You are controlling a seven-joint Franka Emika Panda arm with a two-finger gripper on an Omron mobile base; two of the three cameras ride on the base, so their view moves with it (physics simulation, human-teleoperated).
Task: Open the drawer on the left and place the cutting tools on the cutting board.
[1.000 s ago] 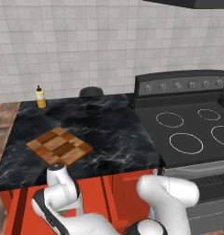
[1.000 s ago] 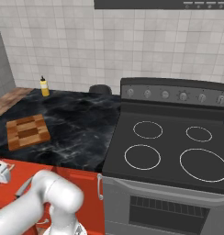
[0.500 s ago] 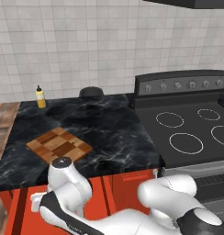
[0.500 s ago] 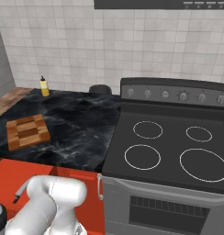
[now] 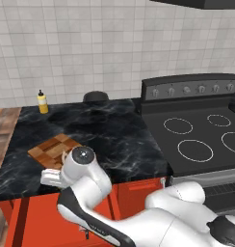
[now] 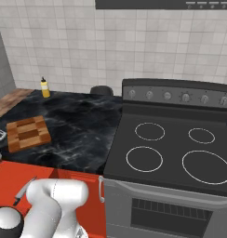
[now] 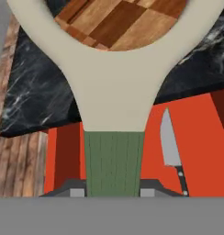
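In the left base view, the white arm has risen since half a second ago: its dark-capped joint now stands over the near edge of the black marble counter, partly covering the square checkered wooden cutting board. The gripper itself is hard to make out here. A small yellow bottle stands at the back of the counter by the white tiled wall, and a black stove with four ring burners lies to the right.

In the right base view, the arm's elbow has lifted as well. The board sits near the counter's left end, and the small knife with dark handle and silver blade lies in the open red-orange drawer below the counter edge.

In the hand view, the two-finger gripper is clamped on the green handle of the Y-shaped peeler with pale head, one fingertip either side of the handle. The peeler's fork reaches up across the board, held above the counter edge. The knife lies to the right of the handle, on the drawer's red floor, blade pointing toward the counter.
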